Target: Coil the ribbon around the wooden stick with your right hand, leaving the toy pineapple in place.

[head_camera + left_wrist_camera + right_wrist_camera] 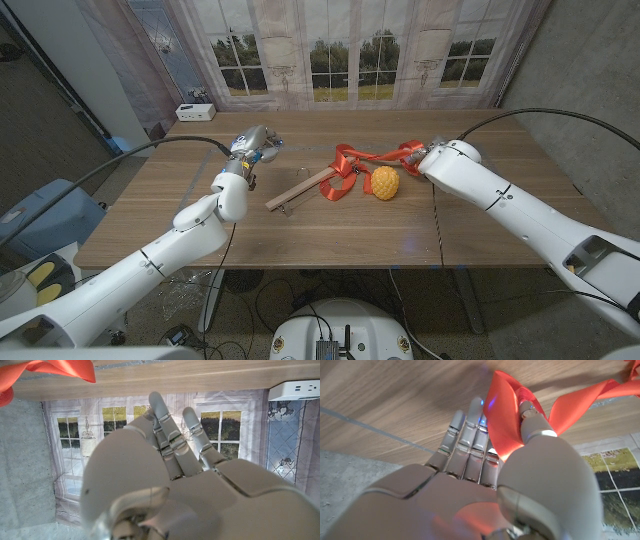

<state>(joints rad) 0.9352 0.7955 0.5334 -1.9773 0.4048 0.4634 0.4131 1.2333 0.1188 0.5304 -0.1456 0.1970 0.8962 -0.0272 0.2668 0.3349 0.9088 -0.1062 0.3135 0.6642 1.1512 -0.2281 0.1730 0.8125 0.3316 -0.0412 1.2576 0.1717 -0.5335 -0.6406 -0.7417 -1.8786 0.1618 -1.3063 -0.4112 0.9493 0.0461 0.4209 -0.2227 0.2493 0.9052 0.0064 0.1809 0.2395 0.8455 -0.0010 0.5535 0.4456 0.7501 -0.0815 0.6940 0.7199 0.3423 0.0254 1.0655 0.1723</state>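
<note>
One glossy ribbon [506,415] pinched by right hand [485,485].

the wooden stick [303,189] is lying just left of the toy pineapple [385,183], with the ribbon [350,163] draping over its far end. the right hand [418,157] is sitting behind and right of the pineapple, the left hand [255,146] well left of it.

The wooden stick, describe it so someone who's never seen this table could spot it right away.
Look at the middle of the wooden table. Left of the yellow pineapple lies a pale stick, slanted, its far end under the red ribbon. It is the only straight, plain wood piece there.
</note>
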